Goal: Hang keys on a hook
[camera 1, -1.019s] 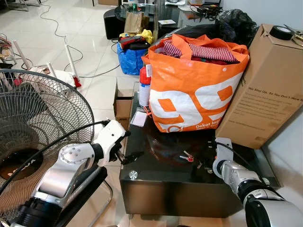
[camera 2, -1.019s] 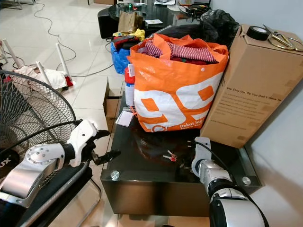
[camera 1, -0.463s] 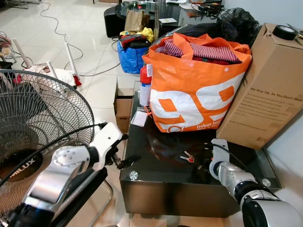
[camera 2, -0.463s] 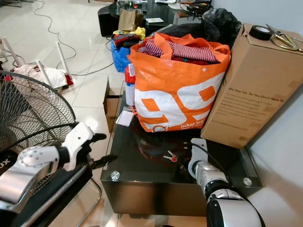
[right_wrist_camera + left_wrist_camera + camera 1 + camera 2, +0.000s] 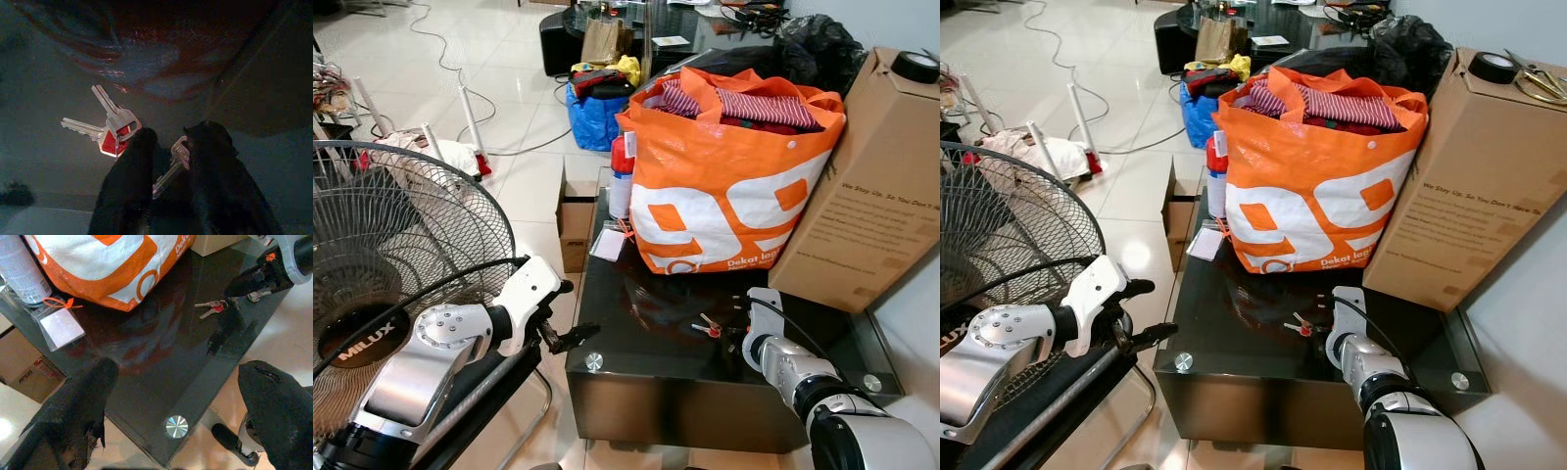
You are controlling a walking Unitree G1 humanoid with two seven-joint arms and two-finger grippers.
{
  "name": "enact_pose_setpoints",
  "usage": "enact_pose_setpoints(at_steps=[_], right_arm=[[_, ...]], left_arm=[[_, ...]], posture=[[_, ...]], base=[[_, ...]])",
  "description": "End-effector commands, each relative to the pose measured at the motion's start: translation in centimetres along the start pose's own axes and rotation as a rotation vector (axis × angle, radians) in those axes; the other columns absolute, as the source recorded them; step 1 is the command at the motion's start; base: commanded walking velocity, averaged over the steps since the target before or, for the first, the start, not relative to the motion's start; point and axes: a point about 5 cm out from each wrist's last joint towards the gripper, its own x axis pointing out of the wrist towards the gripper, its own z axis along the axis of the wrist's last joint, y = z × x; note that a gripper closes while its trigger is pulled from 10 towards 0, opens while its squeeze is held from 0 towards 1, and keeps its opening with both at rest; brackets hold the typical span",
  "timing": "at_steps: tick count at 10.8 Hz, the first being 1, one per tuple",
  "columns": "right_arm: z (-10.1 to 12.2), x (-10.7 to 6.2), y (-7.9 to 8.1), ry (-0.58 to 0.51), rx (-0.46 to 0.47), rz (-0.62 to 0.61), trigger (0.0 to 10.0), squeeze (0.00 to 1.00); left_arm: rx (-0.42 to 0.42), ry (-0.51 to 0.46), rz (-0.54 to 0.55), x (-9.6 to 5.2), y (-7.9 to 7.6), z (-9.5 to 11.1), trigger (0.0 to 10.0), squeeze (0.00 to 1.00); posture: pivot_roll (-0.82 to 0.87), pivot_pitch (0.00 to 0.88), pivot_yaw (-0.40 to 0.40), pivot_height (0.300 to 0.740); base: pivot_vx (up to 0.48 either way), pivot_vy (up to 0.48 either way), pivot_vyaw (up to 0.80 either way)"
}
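Note:
The keys (image 5: 707, 326) lie on the black glass table (image 5: 636, 343), two silver ones with a red tag (image 5: 113, 129). My right gripper (image 5: 175, 133) hovers low over the table just right of them. Its fingers (image 5: 132, 171) are drawn close together around another silver key (image 5: 172, 164). The left wrist view also shows the keys (image 5: 213, 307) and the right gripper (image 5: 247, 281) beside them. My left gripper (image 5: 572, 313) hovers open and holds nothing at the table's front left corner.
An orange bag (image 5: 724, 186) full of clothes and a cardboard box (image 5: 871, 186) stand at the back of the table. A spray can (image 5: 621, 176) and a clear card holder (image 5: 607, 245) sit at the back left. A large fan (image 5: 391, 284) stands to my left.
The camera has shifted slightly. My left gripper stays by the table's corner. My right gripper stays at the keys.

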Motion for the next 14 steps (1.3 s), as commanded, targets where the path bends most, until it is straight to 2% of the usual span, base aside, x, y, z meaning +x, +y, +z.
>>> enact_pose_setpoints(at_steps=[1, 4, 8, 10, 11, 14], right_arm=[[0.0, 0.0, -0.2, 0.002, 0.002, -0.006, 1.3, 0.0], [0.2, -0.1, -0.4, -0.004, 0.005, -0.013, 0.7, 0.0], [0.5, -0.1, -0.7, -0.014, 0.007, -0.022, 0.7, 0.0], [1.0, -0.1, -0.8, -0.023, 0.008, -0.023, 0.5, 0.0], [1.2, -0.2, -0.9, -0.032, 0.012, -0.028, 0.1, 0.0], [1.6, -0.3, -1.4, -0.049, 0.025, -0.036, 0.0, 0.0]], left_arm=[[0.01, -0.011, -0.003, -0.1, 0.0, 0.5, 10.0, 0.0], [0.017, -0.019, -0.009, 0.3, 0.2, 0.8, 10.0, 0.0], [0.021, -0.024, -0.007, 0.6, 0.5, 1.0, 10.0, 0.0], [0.028, -0.03, -0.007, 1.1, 0.9, 1.3, 10.0, 0.0], [0.031, -0.038, -0.012, 1.4, 1.0, 1.5, 10.0, 0.0], [0.042, -0.058, -0.02, 2.2, 1.3, 1.9, 10.0, 0.0]], posture=[[0.08, 0.0, -0.027, 0.74], [0.07, 0.0, -0.019, 0.74], [0.07, 0.0, -0.009, 0.74], [0.06, 0.0, 0.001, 0.74], [0.05, 0.0, 0.009, 0.74], [0.02, 0.0, 0.023, 0.74]], base=[[0.0, 0.0, 0.0], [0.0, 0.0, 0.0], [0.0, 0.0, 0.0], [0.0, 0.0, 0.0], [0.0, 0.0, 0.0], [0.0, 0.0, 0.0]])
